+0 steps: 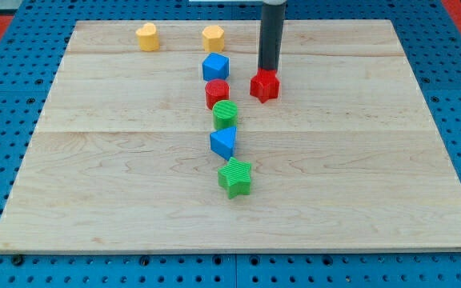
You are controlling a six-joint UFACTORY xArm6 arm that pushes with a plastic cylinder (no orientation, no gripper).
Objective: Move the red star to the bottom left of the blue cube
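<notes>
The red star [265, 86] lies on the wooden board to the right of the blue cube [215, 66] and a little lower. My tip [268, 71] touches the red star's top edge, just above it in the view. A red cylinder [217, 93] sits directly below the blue cube, touching it, at its bottom side.
A green cylinder [225, 114], a blue triangle [224, 142] and a green star [235, 177] form a column below the red cylinder. A yellow heart [147, 37] and a yellow hexagon [213, 38] sit near the board's top edge [230, 22].
</notes>
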